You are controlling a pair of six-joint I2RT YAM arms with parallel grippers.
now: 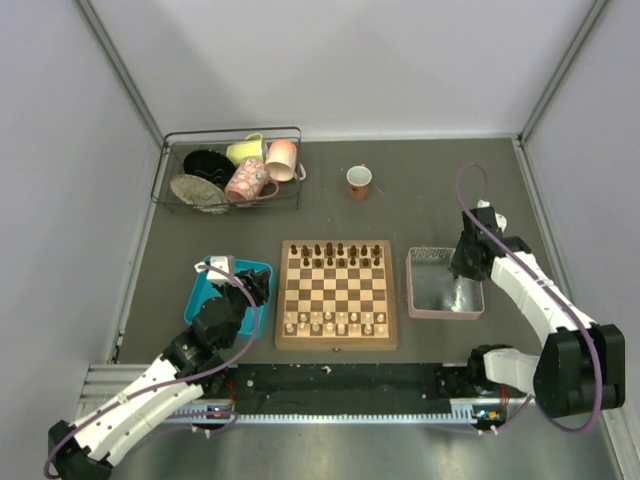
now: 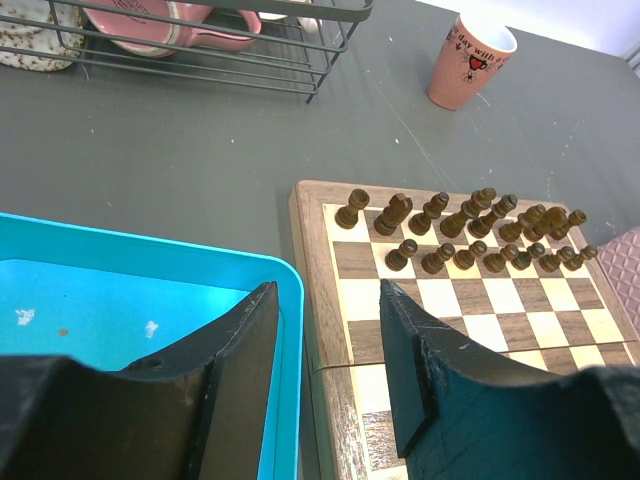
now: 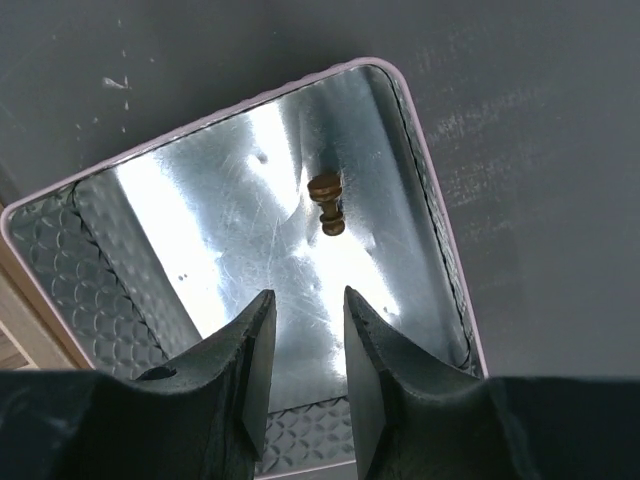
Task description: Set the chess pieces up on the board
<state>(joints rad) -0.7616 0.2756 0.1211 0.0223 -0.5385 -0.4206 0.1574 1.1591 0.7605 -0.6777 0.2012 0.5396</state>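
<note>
Read "day with" in dark letters on the pink cup (image 2: 468,62), beside a small red figure, possibly a heart. Could not make out the rest.

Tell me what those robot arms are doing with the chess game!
They are setting up chess. The dark brown pieces stand in two rows at the far side of the board, and the pale pieces stand at the near side. One dark piece lies in the silvery tray right of the board. The right arm hangs over it, jaws apart and empty. The left arm hovers over the edge of the blue tray, jaws apart, holding nothing.
</note>
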